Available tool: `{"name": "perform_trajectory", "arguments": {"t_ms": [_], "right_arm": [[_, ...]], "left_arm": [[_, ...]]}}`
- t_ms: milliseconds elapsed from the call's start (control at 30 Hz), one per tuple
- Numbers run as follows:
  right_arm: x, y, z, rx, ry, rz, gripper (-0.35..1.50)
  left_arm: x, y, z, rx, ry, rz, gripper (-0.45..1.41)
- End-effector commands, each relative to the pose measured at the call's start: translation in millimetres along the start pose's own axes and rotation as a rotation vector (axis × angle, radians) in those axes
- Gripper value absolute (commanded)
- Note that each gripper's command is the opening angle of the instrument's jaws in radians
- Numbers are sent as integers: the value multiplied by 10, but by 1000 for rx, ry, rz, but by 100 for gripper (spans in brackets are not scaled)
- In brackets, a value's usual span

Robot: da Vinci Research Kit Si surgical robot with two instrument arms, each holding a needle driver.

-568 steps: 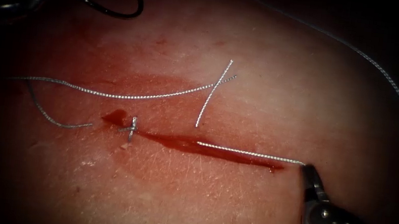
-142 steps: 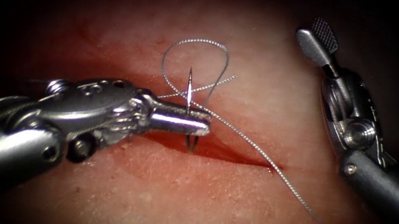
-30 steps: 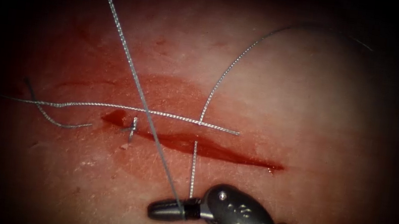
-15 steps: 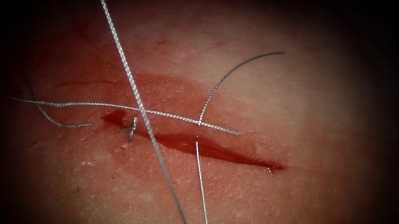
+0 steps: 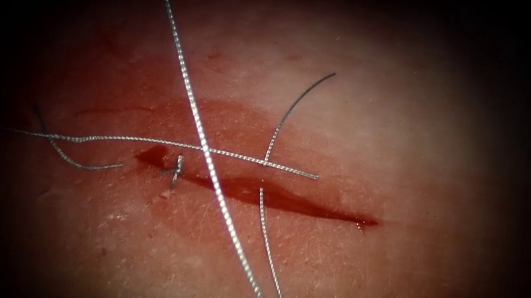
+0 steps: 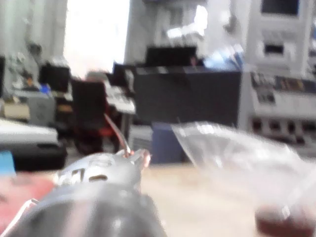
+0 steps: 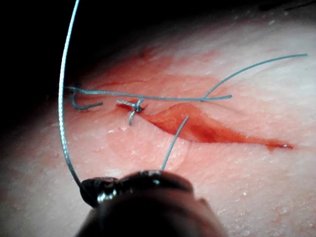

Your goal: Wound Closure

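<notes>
The tissue (image 5: 375, 135) is lying pale pink, with a cut (image 5: 273, 198) running across it, filled with red fluid (image 5: 312, 207). A finished knot (image 5: 175, 172) is sitting at the cut's left end, well away from the right gripper (image 7: 94, 190). The thread (image 5: 210, 162) is stretching taut from that gripper, which is clamping it at the tissue's near edge, up and leftward over the cut. A second strand (image 5: 263, 226) is rising from beside the gripper, entering the cut and emerging beyond it, then curving off rightward. A loose tail (image 5: 144, 141) is lying along the cut's far side. The needle is discernible at the left gripper's tip.
</notes>
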Motion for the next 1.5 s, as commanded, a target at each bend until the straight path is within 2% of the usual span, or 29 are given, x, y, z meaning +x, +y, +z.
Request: {"name": "perform_trajectory", "arguments": {"t_ms": [33, 167, 267, 400, 533, 633, 700, 733, 767, 867, 900, 1000, 1067, 1100, 1200, 1367, 1433, 1467, 1500], "right_arm": [[32, 3, 9, 8, 50, 10, -5], [70, 13, 5, -5, 237, 63, -3], [66, 18, 1, -15, 256, 41, -10], [46, 27, 3, -60, 246, -9, -15], [41, 31, 5, -96, 208, -39, -8], [36, 47, 8, -203, 154, -123, 9], [24, 75, 9, -261, 149, -156, 56], [24, 75, 9, -261, 149, -156, 56], [19, 85, 8, -264, 156, -164, 68], [-13, 119, 5, -281, 189, -199, 83], [-13, 119, 5, -281, 189, -199, 83], [-34, 136, 9, -288, 187, -190, 81], [-35, 137, 13, -288, 189, -179, 68], [-35, 137, 13, -288, 189, -179, 68], [-27, 136, 29, -307, 196, -162, 61], [-14, 130, 31, -299, 220, -146, 51], [-4, 125, 32, -297, 229, -127, 37], [2, 124, 35, -301, 234, -99, 21], [2, 125, 35, -301, 235, -94, 19]], "left_arm": [[-18, 3, 3, 1, -13, 3, -45], [26, -17, 1, 27, 21, 9, -45], [38, -20, 1, 35, 28, 15, -45], [37, -20, 2, 35, 28, 8, -45], [39, -21, 2, 34, 27, 4, -45], [51, -30, -1, 45, 29, -19, -45], [71, -43, -6, 56, 22, -47, -45], [71, -43, -6, 56, 22, -47, -45], [82, -48, -8, 59, 20, -68, -45], [110, -52, -12, 70, 33, -77, -45], [110, -52, -12, 70, 33, -77, -45], [120, -46, -10, 82, 37, -70, -45], [117, -44, -6, 83, 38, -74, -45], [117, -44, -6, 83, 38, -74, -45], [114, -48, -3, 83, 38, -76, -45], [117, -49, -5, 84, 37, -73, -45], [118, -49, -5, 84, 36, -78, -45], [119, -48, -5, 85, 36, -78, -45], [119, -48, -4, 85, 36, -78, -45]]}}
